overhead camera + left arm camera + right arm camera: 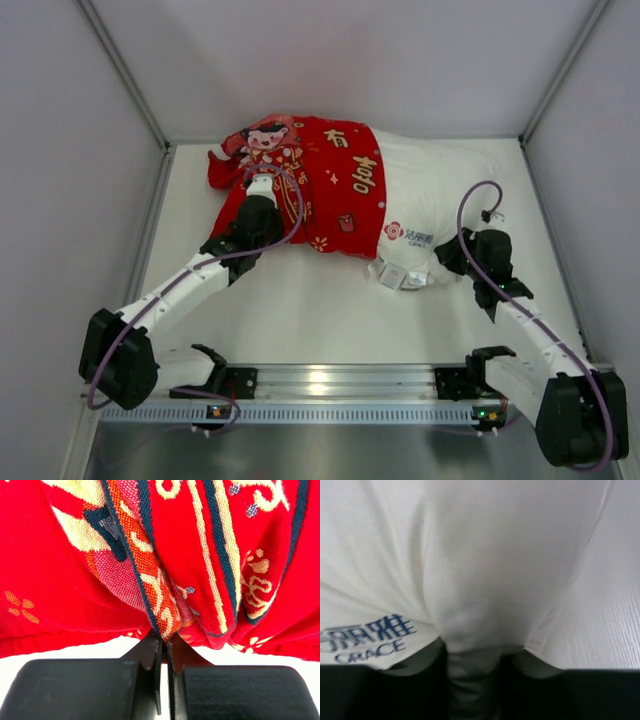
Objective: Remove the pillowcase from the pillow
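You're roughly halfway — the pillowcase (325,190) covers the pillow (445,185) toward 9 o'clock, left gripper (164,642) clamped on it, right gripper (472,655) pinching bare pillow at 3 o'clock.

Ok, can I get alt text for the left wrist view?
The left end effector is shut on a bunched fold of the red pillowcase. The pillowcase's printed cream, navy and orange pattern covers the middle of the upper frame, and its creases run down into the pinch.
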Robot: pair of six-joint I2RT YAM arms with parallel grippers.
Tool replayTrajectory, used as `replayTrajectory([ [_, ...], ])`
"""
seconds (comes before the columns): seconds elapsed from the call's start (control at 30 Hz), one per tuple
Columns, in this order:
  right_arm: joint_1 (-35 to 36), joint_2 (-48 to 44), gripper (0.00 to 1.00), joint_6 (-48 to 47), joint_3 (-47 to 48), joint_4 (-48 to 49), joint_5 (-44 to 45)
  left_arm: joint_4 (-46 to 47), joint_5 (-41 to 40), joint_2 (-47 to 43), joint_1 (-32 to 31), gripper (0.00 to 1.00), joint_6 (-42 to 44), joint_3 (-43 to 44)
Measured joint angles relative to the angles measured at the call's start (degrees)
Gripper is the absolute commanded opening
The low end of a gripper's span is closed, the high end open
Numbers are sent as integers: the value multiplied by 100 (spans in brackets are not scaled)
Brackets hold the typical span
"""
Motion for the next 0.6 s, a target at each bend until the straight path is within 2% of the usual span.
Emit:
replayTrajectory([
  [0.03,0,35,0,-13,2,114,-79,-2,-9,-15,17,0,0,-2],
  [0.2,-4,81,0,-66,103,129,-157,-11,-96,-59,35,0,13,-9],
  [0.4,-83,48,0,-160,817,-833,428,-295,-870,-234,24,0,310,31],
  [0.5,-450,-28,0,-199,1241,-1294,487,-660,-1360,-286,164,0,529,273],
  [0.6,-1172,-103,0,-251,1563,-1650,210,-1060,-1375,-378,866,0,538,610],
])
